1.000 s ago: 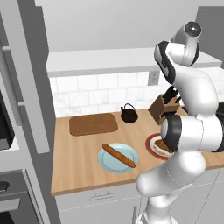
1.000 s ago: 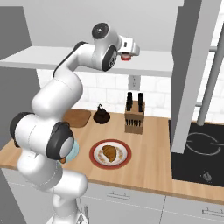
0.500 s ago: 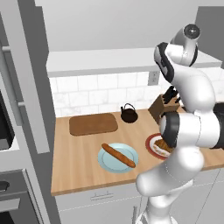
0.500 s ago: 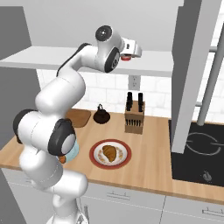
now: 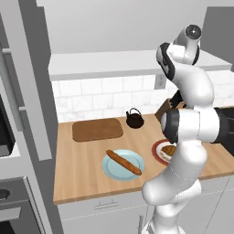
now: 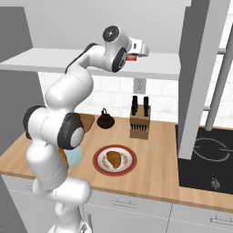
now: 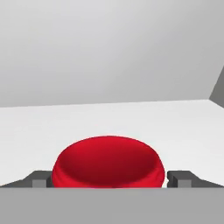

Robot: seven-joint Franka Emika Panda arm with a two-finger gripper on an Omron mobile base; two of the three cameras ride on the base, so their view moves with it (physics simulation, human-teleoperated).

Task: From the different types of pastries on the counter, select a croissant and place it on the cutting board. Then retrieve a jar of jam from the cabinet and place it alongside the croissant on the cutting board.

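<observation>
In the hand view the jar of jam shows its red lid on the white cabinet shelf, between the two dark fingertips of my open gripper; a small gap shows on each side. From the right base view the gripper is raised at shelf height with the jar at its tips. The croissant lies on a red-rimmed plate on the counter. The dark cutting board lies bare at the counter's back left.
A long baguette rests on a light-blue plate. A black teapot and a knife block stand by the tiled wall. A black cooktop lies to the right, beside a grey upright panel.
The hand has edged a little further along the shelf toward the jar. The jaws stayed open and nothing on the counter moved.
</observation>
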